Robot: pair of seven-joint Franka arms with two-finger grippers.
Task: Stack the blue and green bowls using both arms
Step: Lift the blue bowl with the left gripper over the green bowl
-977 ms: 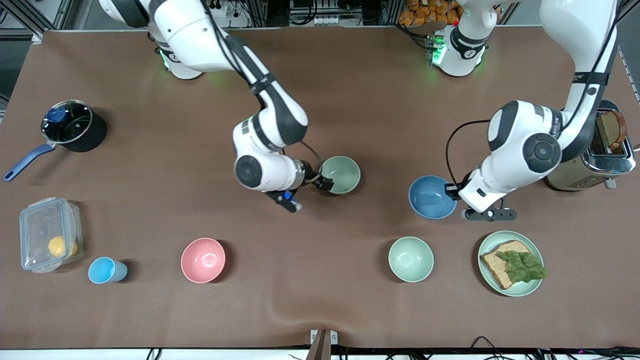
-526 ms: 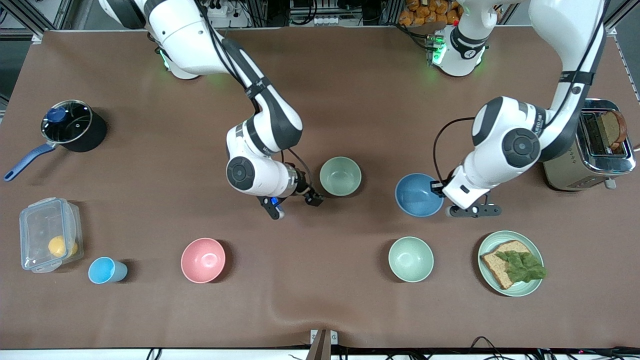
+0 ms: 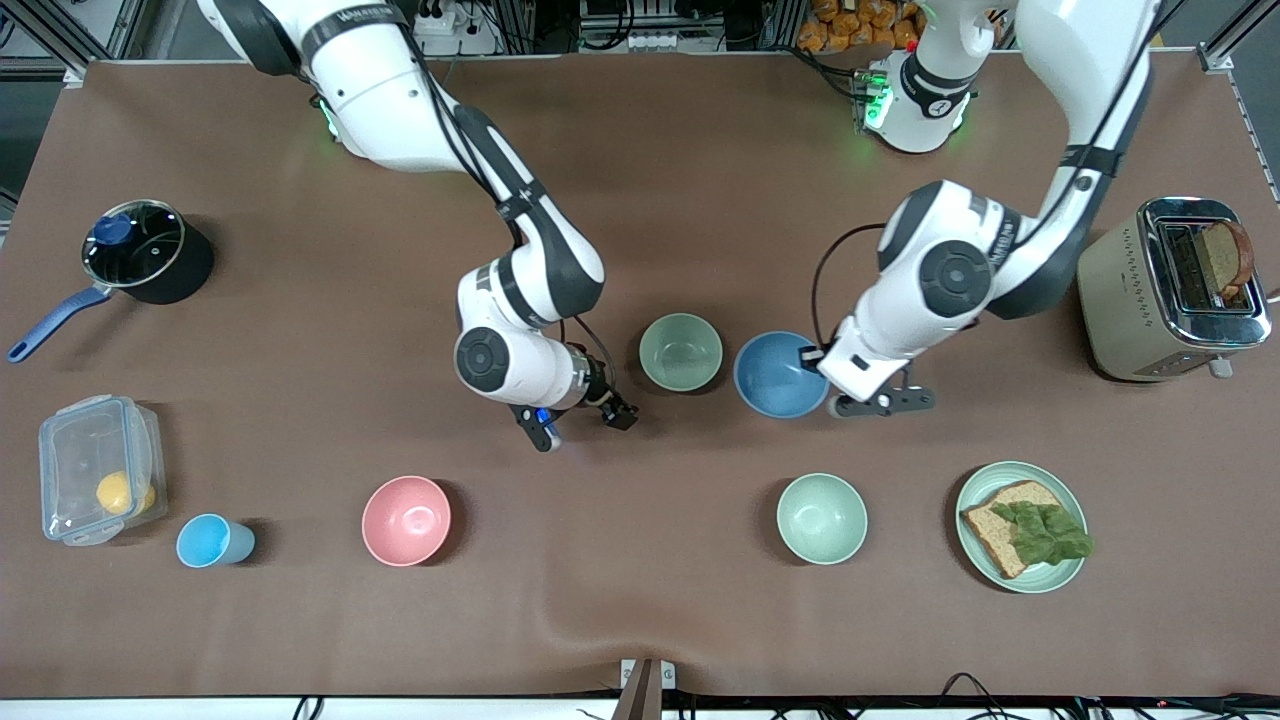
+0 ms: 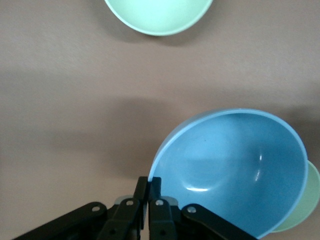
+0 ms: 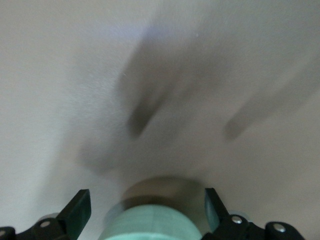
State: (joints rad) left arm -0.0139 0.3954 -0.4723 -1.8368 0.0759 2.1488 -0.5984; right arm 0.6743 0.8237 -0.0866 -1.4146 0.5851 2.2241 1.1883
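Brown desk point(image 3: 700, 150), two-arm station. Landmark: the green bowl point(image 3: 681, 351), upright on the desk near its middle, nothing in it. Blue bowl point(image 3: 775, 375): just beside the green bowl toward the left arm's end, held tilted above the desk; in the left wrist view its rim point(image 4: 165, 150) overlaps the green bowl's edge point(image 4: 306, 200). Left end effector point(image 3: 812, 362): clamped tight on the blue bowl's rim, on the side away from the green bowl. Right end effector point(image 3: 580, 415): fingers spread wide, gripping nothing, low over the desk beside the green bowl toward the right arm's end and slightly nearer the front camera; the right wrist view shows the green bowl point(image 5: 150, 225) between its fingertips point(image 5: 77, 210) without contact. Mint bowl point(image 3: 822, 518): nearer the front camera than the green bowl, toward the left arm's end. Pink bowl point(image 3: 406, 520): nearer the front camera than the green bowl, toward the right arm's end. Plate with bread and lettuce point(image 3: 1075, 575): well apart from the green bowl, toward the left arm's end.
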